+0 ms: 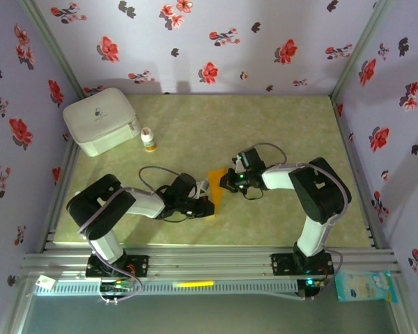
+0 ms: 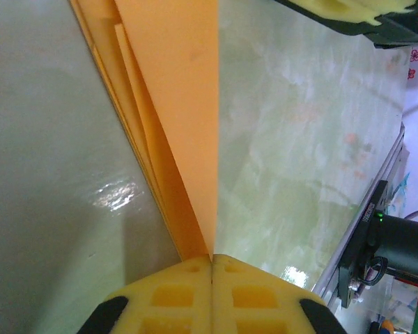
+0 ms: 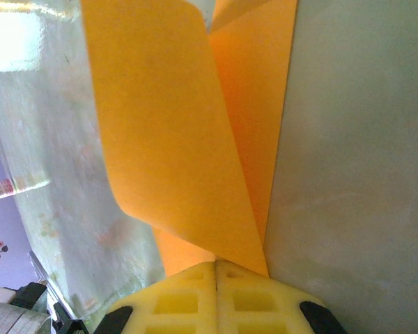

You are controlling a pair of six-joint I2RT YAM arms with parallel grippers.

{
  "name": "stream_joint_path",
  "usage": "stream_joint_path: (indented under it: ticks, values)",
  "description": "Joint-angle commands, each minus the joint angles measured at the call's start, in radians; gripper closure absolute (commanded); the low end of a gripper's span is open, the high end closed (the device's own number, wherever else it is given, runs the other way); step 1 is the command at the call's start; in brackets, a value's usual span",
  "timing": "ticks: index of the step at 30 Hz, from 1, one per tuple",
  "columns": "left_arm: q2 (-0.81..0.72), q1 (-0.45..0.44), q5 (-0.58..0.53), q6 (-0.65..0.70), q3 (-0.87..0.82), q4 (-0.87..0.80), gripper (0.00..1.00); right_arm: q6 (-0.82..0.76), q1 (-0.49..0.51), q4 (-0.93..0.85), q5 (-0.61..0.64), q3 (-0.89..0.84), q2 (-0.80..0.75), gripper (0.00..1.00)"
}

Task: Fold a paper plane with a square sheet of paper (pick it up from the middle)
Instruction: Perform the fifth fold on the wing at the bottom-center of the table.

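Note:
The square sheet of paper (image 1: 214, 184) is bright orange and folded into a narrow, many-layered strip, held between both grippers near the table's middle. My left gripper (image 1: 207, 207) is shut on its near end. In the left wrist view the layers (image 2: 181, 104) fan out from the pinched fingertips (image 2: 211, 257). My right gripper (image 1: 228, 182) is shut on the far end. In the right wrist view a curled flap (image 3: 167, 139) rises from its closed fingertips (image 3: 216, 263). Whether the paper has the paper plane's pointed shape I cannot tell.
A white lidded box (image 1: 101, 120) stands at the back left, with a small white bottle with an orange band (image 1: 148, 139) beside it. Flowered walls enclose the green table (image 1: 285, 132) on three sides. An aluminium rail (image 1: 209, 261) runs along the near edge.

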Motion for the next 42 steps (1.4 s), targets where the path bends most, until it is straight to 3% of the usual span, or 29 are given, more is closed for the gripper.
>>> stream_joint_path:
  ticks: [1,8,15,18,31,42]
  values:
    - [-0.016,-0.029,0.066,0.018,-0.04,-0.146,1.0,-0.022,-0.001,-0.095,0.111,-0.013,0.052,0.98]
    - [-0.115,-0.03,0.019,0.01,-0.058,-0.173,0.81,-0.021,0.001,-0.098,0.109,-0.008,0.05,0.98]
    - [-0.371,-0.007,-0.2,0.014,-0.034,-0.336,0.78,-0.014,0.004,-0.093,0.106,-0.004,0.044,0.98]
    - [-0.403,0.013,-0.209,0.032,0.014,-0.365,0.79,-0.011,0.005,-0.094,0.103,-0.001,0.045,0.98]
    - [-0.064,0.018,-0.124,0.087,0.279,-0.338,0.9,0.002,0.01,-0.076,0.097,-0.006,0.047,0.98]
    - [0.049,0.025,-0.164,0.11,0.33,-0.292,0.92,0.007,0.011,-0.067,0.091,-0.012,0.043,0.98]
